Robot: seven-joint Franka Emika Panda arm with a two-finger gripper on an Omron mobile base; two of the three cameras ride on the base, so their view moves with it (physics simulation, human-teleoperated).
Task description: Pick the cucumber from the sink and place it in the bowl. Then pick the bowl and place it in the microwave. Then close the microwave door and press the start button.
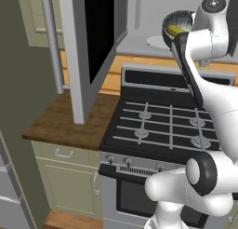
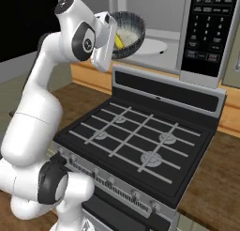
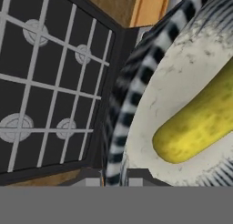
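Note:
My gripper (image 3: 113, 180) is shut on the ribbed rim of the dark bowl (image 3: 132, 91) and holds it tilted, high above the back of the stove. The yellow-green cucumber (image 3: 200, 123) lies inside the bowl on its pale bottom. From the left base the bowl (image 1: 181, 21) with the cucumber (image 1: 174, 31) hangs just in front of the microwave's open cavity and white turntable (image 1: 155, 40). The microwave door (image 1: 90, 42) stands swung open to the left, with its bar handle (image 1: 51, 42). From the right base the bowl (image 2: 131, 26), cucumber (image 2: 119, 40) and gripper (image 2: 114, 41) show. The sink is out of view.
A black gas stove (image 1: 162, 125) with grates lies below the bowl. Wooden counter (image 1: 60, 118) flanks it on the left. The microwave's control panel (image 2: 204, 30) rises at the right of the cavity. Sage-green cabinets (image 1: 65, 177) stand under the counter.

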